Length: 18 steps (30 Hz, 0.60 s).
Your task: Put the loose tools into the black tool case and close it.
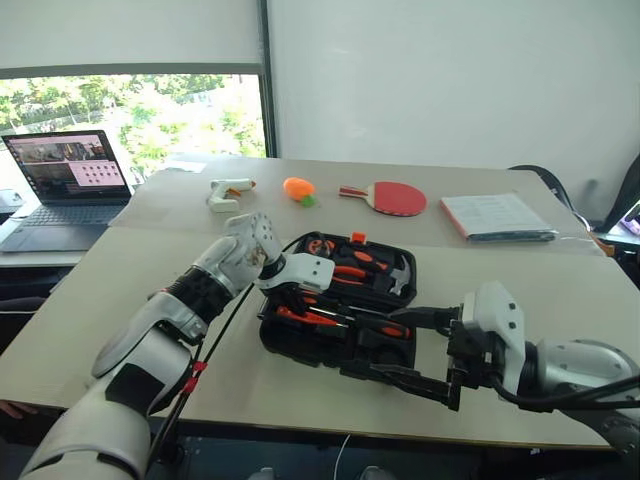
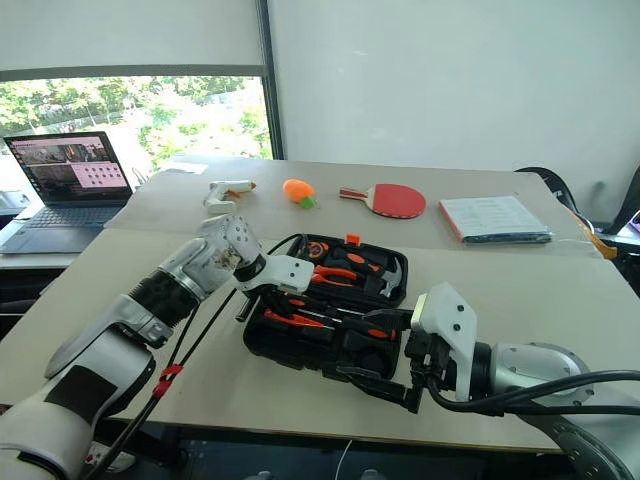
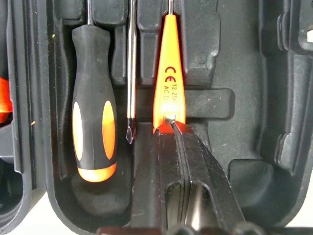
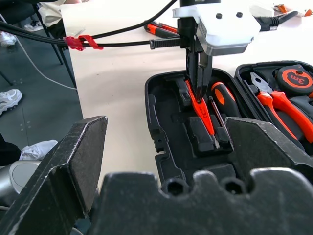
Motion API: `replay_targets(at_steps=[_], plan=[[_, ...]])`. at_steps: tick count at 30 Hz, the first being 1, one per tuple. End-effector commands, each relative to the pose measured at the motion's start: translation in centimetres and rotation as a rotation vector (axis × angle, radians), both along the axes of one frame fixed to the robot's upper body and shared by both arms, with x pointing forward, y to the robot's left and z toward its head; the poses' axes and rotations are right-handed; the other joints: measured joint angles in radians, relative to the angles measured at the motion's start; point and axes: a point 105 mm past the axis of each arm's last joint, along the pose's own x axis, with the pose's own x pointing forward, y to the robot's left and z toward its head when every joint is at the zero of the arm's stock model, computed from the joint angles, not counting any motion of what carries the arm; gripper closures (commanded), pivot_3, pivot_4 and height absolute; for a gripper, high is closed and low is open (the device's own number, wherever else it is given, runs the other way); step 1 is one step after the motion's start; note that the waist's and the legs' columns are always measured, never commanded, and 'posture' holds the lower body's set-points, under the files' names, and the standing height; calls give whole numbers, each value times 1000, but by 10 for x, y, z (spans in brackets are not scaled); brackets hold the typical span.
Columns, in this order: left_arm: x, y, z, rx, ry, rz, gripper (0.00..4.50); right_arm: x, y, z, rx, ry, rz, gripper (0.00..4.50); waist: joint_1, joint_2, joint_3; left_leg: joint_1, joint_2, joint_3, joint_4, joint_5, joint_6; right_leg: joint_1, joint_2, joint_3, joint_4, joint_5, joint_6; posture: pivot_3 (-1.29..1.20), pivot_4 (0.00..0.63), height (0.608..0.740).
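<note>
L gripper [image 4: 199,95], closed on thin orange tester screwdriver [image 3: 167,78], holds it in its slot in open black tool case [image 1: 290,345] on counter [image 1: 110,290]; R gripper [image 1: 400,350] gapes empty at case's front edge.

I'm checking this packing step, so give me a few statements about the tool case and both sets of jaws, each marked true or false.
1. The hinged black moulded-plastic tool case lies open on the table. True.
2. The left gripper has its jaws shut on the thin orange tester screwdriver. True.
3. The right gripper holds a screwdriver. False: its jaws stand open and empty.
4. The black-and-orange-handled screwdriver lies outside the case. False: it sits in a slot beside the tester.
5. The red table-tennis paddle lies inside the case. False: it lies on the table beyond it.
</note>
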Motion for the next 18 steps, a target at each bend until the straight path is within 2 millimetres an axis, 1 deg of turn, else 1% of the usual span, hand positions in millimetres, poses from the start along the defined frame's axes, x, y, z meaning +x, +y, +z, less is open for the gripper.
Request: replay_targets(at_steps=[1, 6, 10, 12, 14, 15, 17, 18], plan=[[4, 3, -9, 18, 0, 19, 4469, -4, 3, 8, 10, -43, 17, 0, 1, 0, 0, 0, 0, 0, 0, 0, 0, 0, 0, 0, 0, 0, 0, 0, 150, 740], [5, 3, -13, 15, 8, 27, 4469, -4, 3, 9, 12, -42, 19, 0, 2, 1, -2, 1, 0, 0, 2, 0, 0, 2, 0, 0, 0, 0, 0, 0, 150, 740], [8, 8, -9, -6, 1, 57, 4469, -4, 3, 10, 13, -45, 20, 0, 4, 1, -2, 2, 0, 1, 2, 0, 0, 3, 0, 0, 0, 0, 0, 0, 150, 740], [9, 10, 0, -46, 0, 74, 4469, -4, 3, 11, 17, -46, 22, 0, 4, 1, -2, 2, 0, 1, 2, 0, 0, 2, 0, 0, 0, 0, 1, 0, 150, 740], [7, 13, 15, -114, 21, 108, 4469, -3, 3, 13, 21, -48, 24, 0, 0, 1, -2, 1, 0, 1, 2, 0, 0, 2, 0, 0, 1, 1, 0, 0, 150, 740], [6, 18, 27, -173, 17, 132, 4469, -2, 3, 14, 29, -50, 27, 0, -1, 1, -2, 0, 0, 0, 2, 0, 0, 1, 0, 0, 1, 1, 0, 0, 150, 740], [5, 27, 44, -258, 6, 183, 4469, -1, 4, 17, 39, -53, 31, 0, -10, 1, -2, -1, 1, -1, 1, 0, 0, -2, 1, 1, 1, 1, 0, 0, 150, 740], [4, 30, 49, -286, 3, 207, 4469, -1, 3, 18, 42, -54, 33, 0, -11, 0, -2, -1, 2, -2, 1, 0, 0, -2, 1, 1, 1, 1, 0, 0, 150, 740]])
